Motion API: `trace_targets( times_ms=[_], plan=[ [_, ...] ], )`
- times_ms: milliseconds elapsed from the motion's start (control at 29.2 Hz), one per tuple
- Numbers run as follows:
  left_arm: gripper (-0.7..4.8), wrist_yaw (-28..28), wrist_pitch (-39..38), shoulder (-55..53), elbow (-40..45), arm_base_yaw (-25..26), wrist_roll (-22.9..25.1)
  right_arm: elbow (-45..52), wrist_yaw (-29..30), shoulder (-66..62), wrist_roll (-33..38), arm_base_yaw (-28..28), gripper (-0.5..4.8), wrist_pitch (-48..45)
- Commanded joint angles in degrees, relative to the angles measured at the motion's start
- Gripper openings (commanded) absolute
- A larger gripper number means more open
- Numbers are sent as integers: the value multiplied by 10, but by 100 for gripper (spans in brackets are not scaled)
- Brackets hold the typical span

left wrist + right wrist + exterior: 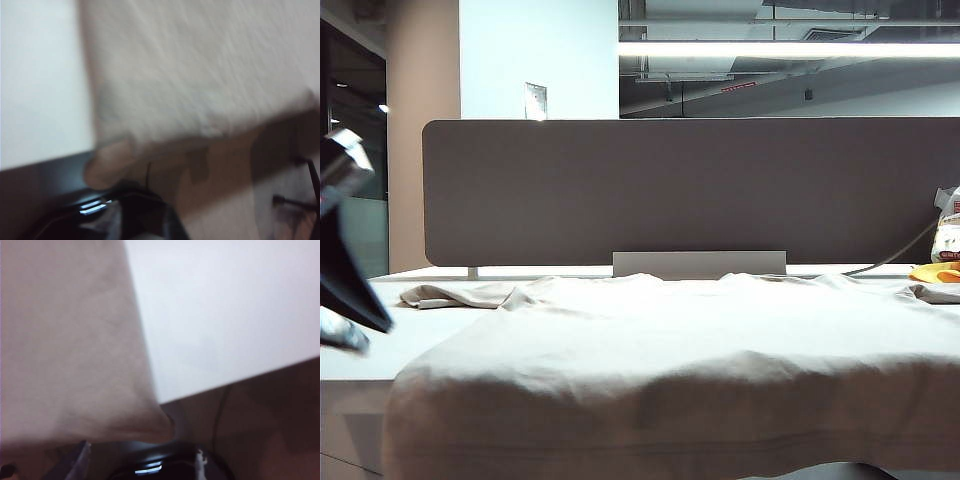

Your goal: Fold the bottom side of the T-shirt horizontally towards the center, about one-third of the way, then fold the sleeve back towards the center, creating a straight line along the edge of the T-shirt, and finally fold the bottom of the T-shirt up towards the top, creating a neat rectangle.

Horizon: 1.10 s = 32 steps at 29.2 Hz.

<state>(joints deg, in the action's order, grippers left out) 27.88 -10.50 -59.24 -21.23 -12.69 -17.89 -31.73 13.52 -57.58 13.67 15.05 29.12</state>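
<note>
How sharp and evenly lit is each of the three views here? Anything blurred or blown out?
Exterior view: sharp on the beige cotton T-shirt; ceiling strip light blown out; a dark arm part at the left edge is soft. Left wrist view: heavy motion blur, fabric smeared, left pincer blurred at the bottom edge. Right wrist view: softer blur, white tabletop glaring, right pincer jaws blurred at the bottom edge.

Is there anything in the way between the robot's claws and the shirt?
Nothing visible blocks them. The T-shirt lies spread over the table, its bottom edge hanging off the near side. The left arm is at the left edge; both wrist views show the claws blurred at the bottom edge, with cloth, bare table and floor in view. The yellow packet sits far right.
</note>
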Motion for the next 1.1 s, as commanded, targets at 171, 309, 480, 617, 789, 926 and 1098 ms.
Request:
trace_targets(
  times_ms=[171,309,480,617,789,926,1098],
  plan=[
    [162,-24,38,-46,-1,-21,-13,-1,6,-49,0,0,267,2],
    [221,-27,38,-57,-1,-21,-12,-1,13,-83,-2,0,298,5],
    [281,-48,38,-60,-1,-21,-12,-1,21,-123,-2,0,401,-3],
    [281,-57,40,-60,-1,-21,-10,-1,37,-145,-1,0,401,-21],
    [304,-62,47,-65,-1,-21,-10,-1,47,-157,-1,0,400,-48],
    [351,-56,64,-91,-2,-21,-17,-1,47,-163,-1,0,400,-59],
    [351,-40,105,-141,-2,-21,-23,-1,66,-187,1,0,400,-71]
  ],
)
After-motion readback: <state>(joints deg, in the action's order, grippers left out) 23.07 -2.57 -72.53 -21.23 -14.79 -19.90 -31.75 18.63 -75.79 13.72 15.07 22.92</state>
